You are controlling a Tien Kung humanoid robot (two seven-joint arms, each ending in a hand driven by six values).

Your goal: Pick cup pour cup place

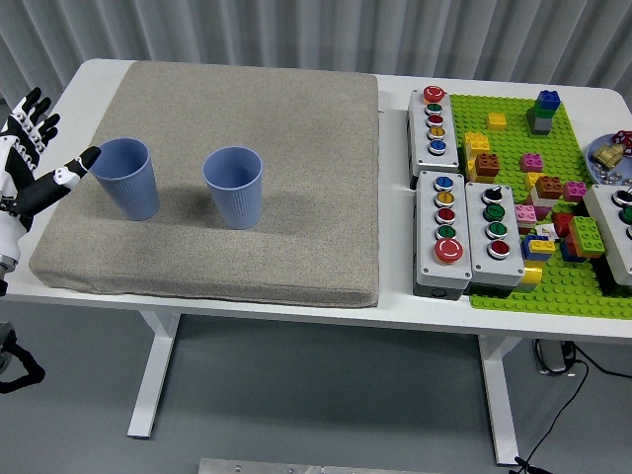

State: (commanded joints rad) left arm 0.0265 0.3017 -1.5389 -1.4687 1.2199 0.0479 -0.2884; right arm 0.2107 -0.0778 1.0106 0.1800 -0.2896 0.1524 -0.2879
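I see two blue cups upright on the grey mat: the left cup (125, 178) and the right cup (234, 187), apart from each other. My left hand (30, 168) sits at the table's left edge, fingers spread, holding nothing, thumb tip just beside the left cup's rim. No readable writing anywhere.

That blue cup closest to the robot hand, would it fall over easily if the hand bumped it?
Probably yes. The left blue cup is tall, tapers to a narrow base and stands on a soft grey mat, so a sideways nudge near the rim could tip it. Its thin ribbed wall suggests light plastic that may flex under a squeeze. The left robot hand is open beside it.
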